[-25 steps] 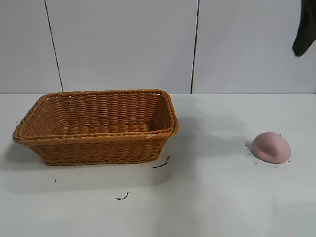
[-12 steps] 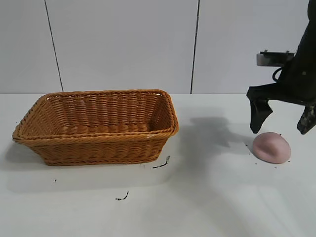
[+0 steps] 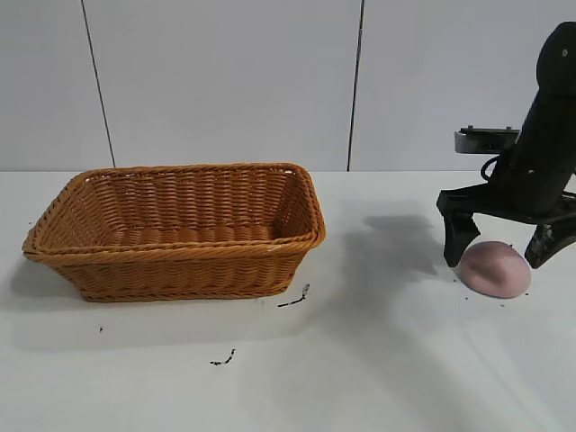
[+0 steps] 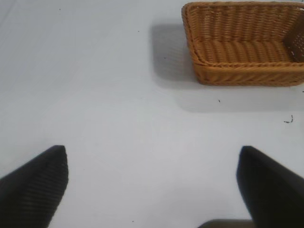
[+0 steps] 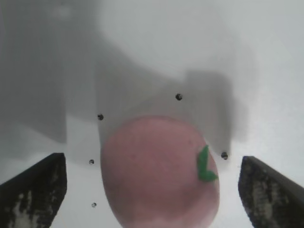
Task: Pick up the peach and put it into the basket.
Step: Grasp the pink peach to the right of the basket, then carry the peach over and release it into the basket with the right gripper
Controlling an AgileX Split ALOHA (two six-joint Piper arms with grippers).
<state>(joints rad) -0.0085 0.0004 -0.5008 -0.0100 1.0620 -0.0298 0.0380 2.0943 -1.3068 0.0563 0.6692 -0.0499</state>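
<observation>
The pale-pink peach (image 3: 495,269) lies on the white table at the right; in the right wrist view (image 5: 159,173) it shows a small green leaf. My right gripper (image 3: 500,255) is open and straddles the peach, one finger on each side, close but apart from it. The fingertips (image 5: 35,190) stand wide of the peach in the right wrist view. The orange-brown wicker basket (image 3: 175,256) sits at the left, empty; it also shows far off in the left wrist view (image 4: 247,71). My left gripper (image 4: 152,185) is open over bare table, out of the exterior view.
Small black marks (image 3: 292,300) lie on the table in front of the basket, and black dots (image 5: 178,97) ring the peach. A white panelled wall stands behind the table.
My right gripper has come down from the upper right edge of the view and now straddles the peach. The peach and the basket have not moved.
</observation>
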